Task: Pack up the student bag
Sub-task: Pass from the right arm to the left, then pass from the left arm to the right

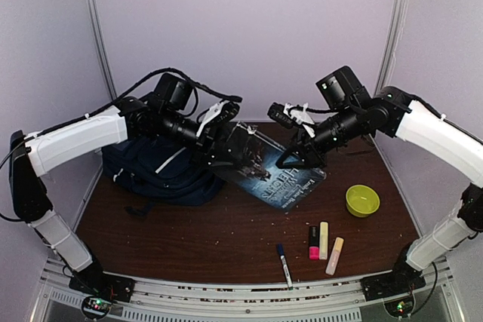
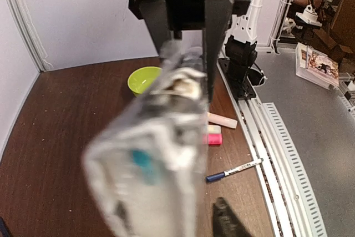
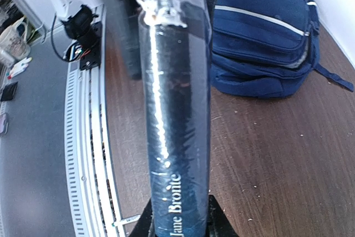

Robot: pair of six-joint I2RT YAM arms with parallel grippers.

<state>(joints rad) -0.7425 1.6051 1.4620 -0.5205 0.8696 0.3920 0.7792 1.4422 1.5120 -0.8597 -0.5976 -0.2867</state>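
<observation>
the bag (image 1: 162, 175) lies on the table (image 1: 189, 239) at the left rear, under the left arm, its navy front with a white stripe and a white patch facing up in the right wrist view (image 3: 260, 31). it looks closed there, well zipped or not i cannot tell. between the two arms a book (image 1: 275, 182) in clear wrap is held tilted at the middle of the table, its left end just beside the bag's right edge; whether its near corner touches the wood is not clear. the right gripper (image 1: 294, 160) has it by the spine: in its own view the fingers sit narrow and tight on both sides of the dark spine, which reads "jane bronte" (image 3: 180, 226). the left gripper (image 1: 240, 152) is at the book's other end. in the left wrist view the blurred end of the book stands between the two dark fingers (image 2: 219, 43), but the blur hides whether they press it or stand just off it, so i cannot tell. to the right of the book sits a green bowl (image 1: 362, 200), apart from it. near the front edge lie three highlighters side by side, pink (image 1: 313, 241), yellow (image 1: 324, 240) and peach (image 1: 334, 256), with a pen (image 1: 284, 262) just left of them.
</observation>
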